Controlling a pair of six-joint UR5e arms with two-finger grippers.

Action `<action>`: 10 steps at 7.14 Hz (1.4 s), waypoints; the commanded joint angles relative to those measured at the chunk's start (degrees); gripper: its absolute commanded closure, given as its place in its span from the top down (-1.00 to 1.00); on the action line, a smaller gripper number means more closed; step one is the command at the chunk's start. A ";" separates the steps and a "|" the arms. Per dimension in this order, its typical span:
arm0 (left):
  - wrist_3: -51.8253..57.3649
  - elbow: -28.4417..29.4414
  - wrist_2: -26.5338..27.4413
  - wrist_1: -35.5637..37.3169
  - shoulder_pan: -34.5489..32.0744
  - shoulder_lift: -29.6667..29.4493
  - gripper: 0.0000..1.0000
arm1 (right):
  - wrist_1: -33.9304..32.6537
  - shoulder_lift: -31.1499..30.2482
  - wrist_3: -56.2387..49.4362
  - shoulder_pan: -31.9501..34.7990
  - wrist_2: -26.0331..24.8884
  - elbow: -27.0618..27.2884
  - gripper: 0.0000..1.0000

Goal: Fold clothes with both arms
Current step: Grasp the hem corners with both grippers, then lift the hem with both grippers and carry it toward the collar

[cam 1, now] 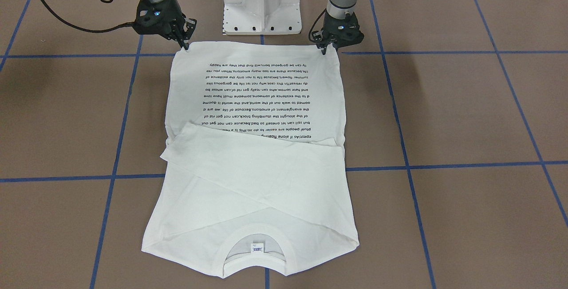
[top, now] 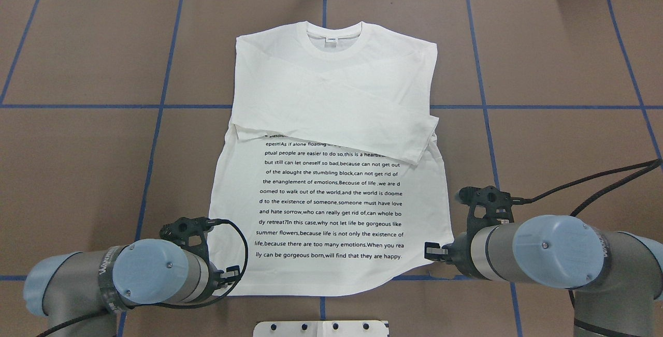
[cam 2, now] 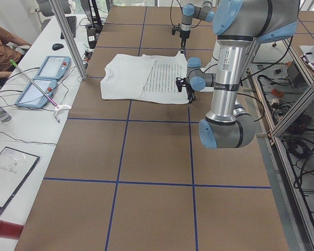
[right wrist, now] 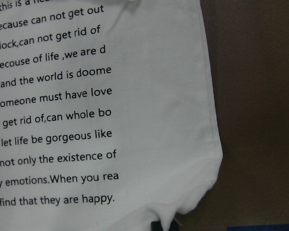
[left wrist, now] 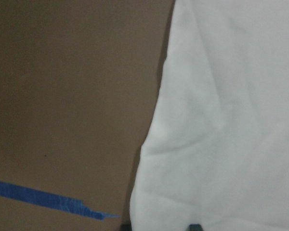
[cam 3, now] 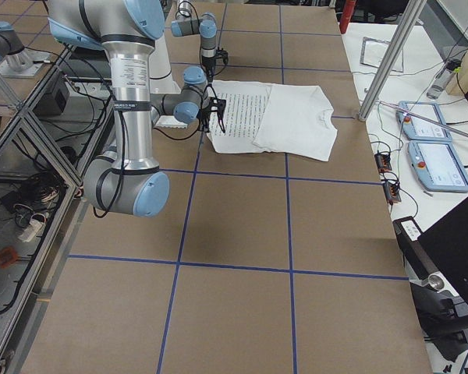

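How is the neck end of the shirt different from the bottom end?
The neck end is plain white, sleeves folded across it; the bottom end shows black writing. The left gripper and right gripper sit at the bottom end's corners; the neck end has neither. Both lie flat on the table, except for the bottom corner lifted at the right gripper.

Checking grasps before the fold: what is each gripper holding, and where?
The right gripper seems to pinch a hem corner of the shirt; the left gripper is still closing at the other.
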 commanded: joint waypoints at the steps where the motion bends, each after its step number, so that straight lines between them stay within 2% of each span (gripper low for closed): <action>1: -0.01 -0.33 -0.03 0.64 -0.10 -0.35 -0.56 | 0.00 0.06 -0.10 0.05 0.00 0.00 -1.00; 2: -0.01 -1.20 -0.12 1.86 -0.02 -0.35 -0.60 | 0.00 0.06 -0.10 0.05 0.00 0.00 -1.00; 3: -0.01 -1.82 -0.12 2.40 -0.10 -0.35 -0.74 | -0.09 0.06 -0.10 0.05 0.00 -0.09 -1.00; 4: -0.01 -1.92 -0.12 2.40 -0.10 -0.35 -1.00 | -0.09 0.06 -0.10 0.14 0.09 0.00 -1.00; 5: -0.01 -2.44 -0.20 2.40 -0.36 -0.44 -1.00 | -0.09 0.06 -0.10 0.48 0.09 0.00 -1.00; 7: 0.34 -7.60 -0.38 2.49 -1.94 0.35 -1.00 | 0.35 -0.12 -0.19 1.98 0.17 0.43 -1.00; 8: 0.34 -9.46 -0.64 3.19 -2.04 0.61 -1.00 | 0.35 -0.82 -0.27 2.16 0.44 2.79 -1.00; 10: 0.43 -14.90 -3.53 7.75 -2.04 0.70 -1.00 | 0.26 -2.66 -0.27 2.86 6.64 5.96 -1.00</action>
